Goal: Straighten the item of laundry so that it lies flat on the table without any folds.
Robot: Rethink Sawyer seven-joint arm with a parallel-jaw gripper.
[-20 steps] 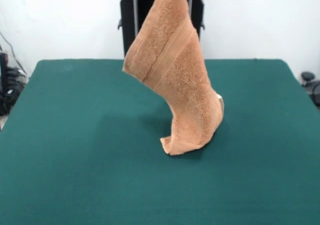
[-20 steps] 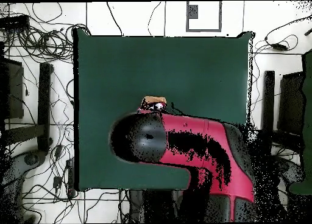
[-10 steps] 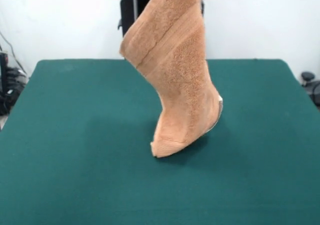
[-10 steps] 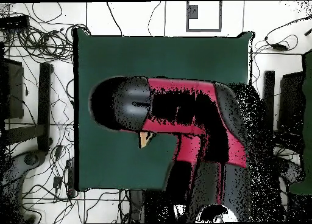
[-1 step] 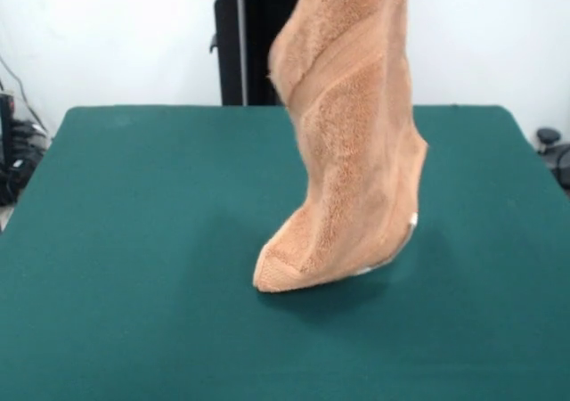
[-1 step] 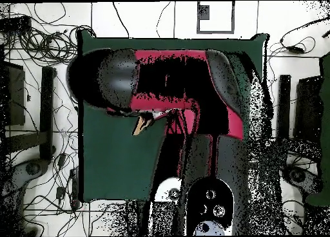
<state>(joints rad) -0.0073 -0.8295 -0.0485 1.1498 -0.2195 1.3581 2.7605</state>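
While it hangs from above the picture's top edge, an orange-tan terry towel (image 5: pixel 352 143) fills the middle of the front view, draped in a tall, twisted column. A woven band crosses its upper part at a slant. Its lowest corner rests on the dark green tabletop (image 5: pixel 116 241), slightly left of that surface's centre, with a bit of white showing at the lower right edge. The hand itself is out of sight here.

Seen from overhead, the red and black arm (image 6: pixel 174 86) stretches across the tabletop's upper half. Just below the arm, a small sliver of towel peeks out. The hand is closed on the towel.
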